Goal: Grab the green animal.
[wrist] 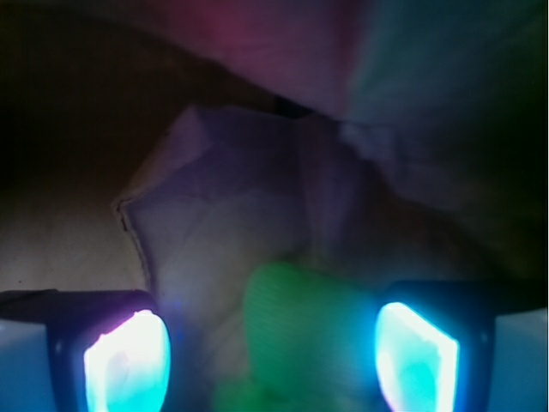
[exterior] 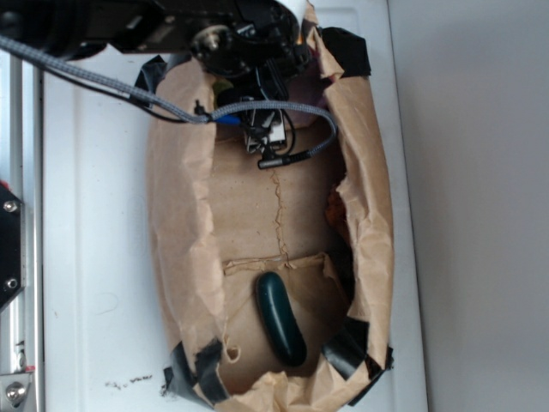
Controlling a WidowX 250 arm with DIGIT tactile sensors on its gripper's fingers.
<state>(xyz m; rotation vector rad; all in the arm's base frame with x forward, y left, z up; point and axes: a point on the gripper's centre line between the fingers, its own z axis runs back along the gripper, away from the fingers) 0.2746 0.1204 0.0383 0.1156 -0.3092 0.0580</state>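
White tabletop [exterior: 94, 257] carrying a brown paper-lined tub [exterior: 184, 257] with black tape at its corners; all places below are given relative to that tub.

Item 1, green animal [wrist: 296, 330]: seen only from my wrist camera, a blurred green soft shape lying between my two lit pads [wrist: 129, 360], apart from both as far as I can tell, a little nearer the right-hand one. It rests on crumpled paper at the tub's far end, under my arm; the exterior view hides it behind my wrist. Long axis cannot be told.

Item 2, my gripper [wrist: 270, 365]: jaws spread wide, holding nothing, straddling the toy. My judgement: the toy lies straight ahead and slightly below, so closing should follow a short descent.

Item 3, dark green cucumber-like object [exterior: 280, 318]: near end of the tub floor, well apart from my gripper, lying lengthwise.

Item 4, orange-brown object [exterior: 334, 210]: tucked against the tub's right wall, mostly hidden by paper.
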